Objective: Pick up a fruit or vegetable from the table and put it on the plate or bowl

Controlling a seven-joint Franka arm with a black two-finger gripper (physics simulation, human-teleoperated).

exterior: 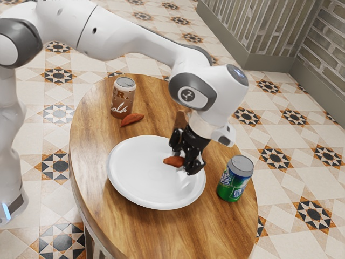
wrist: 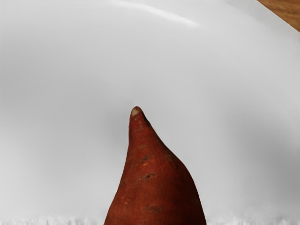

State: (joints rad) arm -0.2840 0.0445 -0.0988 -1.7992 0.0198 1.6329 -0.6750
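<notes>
Reaching in from the exterior view's left with the arm (exterior: 135, 38), bent down over the middle of the wooden bench (exterior: 97, 140). Pinching a reddish-brown sweet potato (exterior: 173, 161) in the end effector (exterior: 188, 165), black fingers pressed on it from two sides. Holding it low over the white plate (exterior: 135, 178), toward the plate's side on the exterior view's right, pointed end sticking out toward the plate's middle. Cannot tell whether resting on the plate or just clear of it.

Seen from the wrist: the sweet potato (wrist: 154, 187) tapering to a pale tip, with the smooth white plate (wrist: 70, 93) spread behind it and a sliver of bench (wrist: 287, 9) past the rim.

Around the plate: a second sweet potato (exterior: 132, 119) lying flat on the bench beyond the plate's far rim, near it but apart. Just beside that, a brown can (exterior: 123, 97) standing upright toward the bench's far edge. On the exterior view's right of the plate, a green can (exterior: 235, 178) with a silver top, upright, near the rim without touching it. Closest of all to the end effector, yet apart from the fingers. Under and around the bench, a patterned tiled floor (exterior: 302, 162).
</notes>
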